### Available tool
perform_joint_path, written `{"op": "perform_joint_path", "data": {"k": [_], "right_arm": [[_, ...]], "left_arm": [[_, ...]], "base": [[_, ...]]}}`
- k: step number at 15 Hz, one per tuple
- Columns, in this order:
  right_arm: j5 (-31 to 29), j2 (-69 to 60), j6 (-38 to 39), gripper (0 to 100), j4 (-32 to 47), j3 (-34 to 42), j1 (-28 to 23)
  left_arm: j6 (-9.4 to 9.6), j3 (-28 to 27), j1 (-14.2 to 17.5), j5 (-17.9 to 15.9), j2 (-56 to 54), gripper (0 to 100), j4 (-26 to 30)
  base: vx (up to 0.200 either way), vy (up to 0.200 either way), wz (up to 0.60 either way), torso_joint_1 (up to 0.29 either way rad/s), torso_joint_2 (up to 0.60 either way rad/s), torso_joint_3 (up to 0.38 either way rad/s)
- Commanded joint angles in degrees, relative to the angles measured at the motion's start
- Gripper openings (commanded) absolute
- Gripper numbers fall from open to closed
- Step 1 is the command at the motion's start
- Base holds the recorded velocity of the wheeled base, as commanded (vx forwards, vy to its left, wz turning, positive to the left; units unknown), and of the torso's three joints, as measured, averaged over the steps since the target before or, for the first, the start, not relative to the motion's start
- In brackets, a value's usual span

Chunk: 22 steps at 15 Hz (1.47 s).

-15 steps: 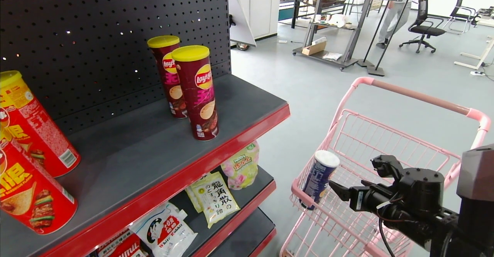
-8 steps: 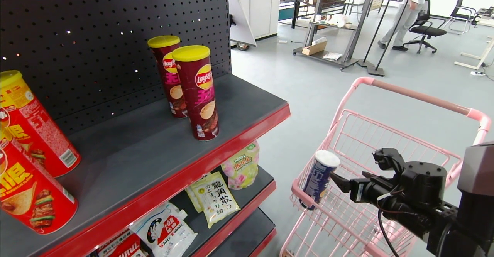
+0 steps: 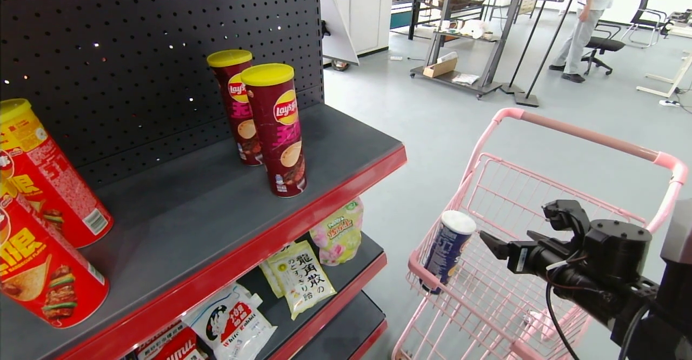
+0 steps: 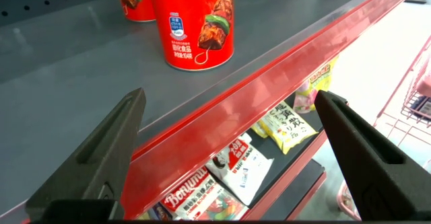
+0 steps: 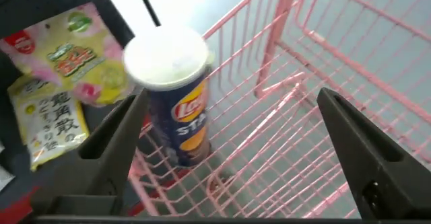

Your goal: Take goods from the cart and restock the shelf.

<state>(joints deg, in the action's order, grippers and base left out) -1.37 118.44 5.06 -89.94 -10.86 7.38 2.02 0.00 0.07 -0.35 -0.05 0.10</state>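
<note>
Leaning in the pink wire cart's (image 3: 584,133) 9 o'clock corner, a cylindrical navy can (image 3: 446,252) with a white lid faces the right gripper (image 5: 232,109), jaws apart. The left gripper (image 4: 230,96) is splayed before the red-edged shelf (image 4: 81,69).

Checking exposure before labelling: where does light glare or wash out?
Head view: bright spots shine through the pegboard holes. Right wrist view: the blue can has its lid washed white. Left wrist view: sheen along the red shelf edge.
</note>
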Motion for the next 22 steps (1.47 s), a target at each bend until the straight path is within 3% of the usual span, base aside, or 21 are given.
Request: {"op": "perform_joint_path", "data": {"k": [1,9,14,22], "right_arm": [[-0.1,0.1,-1.3,100,-0.1,-2.1,-4.2],[-2.7,0.2,-2.1,100,-0.1,-3.0,-4.8],[4.0,-0.8,-3.3,100,-0.1,-4.6,-8.0],[5.1,-2.0,-4.4,100,0.6,-6.8,-12.1]], "left_arm": [[-0.09,0.0,0.0,0.0,0.0,100,0.1],[-0.09,0.0,0.0,0.0,0.0,100,0.1],[-0.09,0.0,0.0,0.0,0.1,100,0.1],[-0.09,0.0,0.0,0.0,0.0,100,0.1]], "base": [[0.0,0.0,0.0,0.0,0.0,0.0],[0.0,0.0,0.0,0.0,0.0,0.0],[0.0,0.0,0.0,0.0,0.0,0.0],[0.0,0.0,0.0,0.0,0.0,0.0]]}}
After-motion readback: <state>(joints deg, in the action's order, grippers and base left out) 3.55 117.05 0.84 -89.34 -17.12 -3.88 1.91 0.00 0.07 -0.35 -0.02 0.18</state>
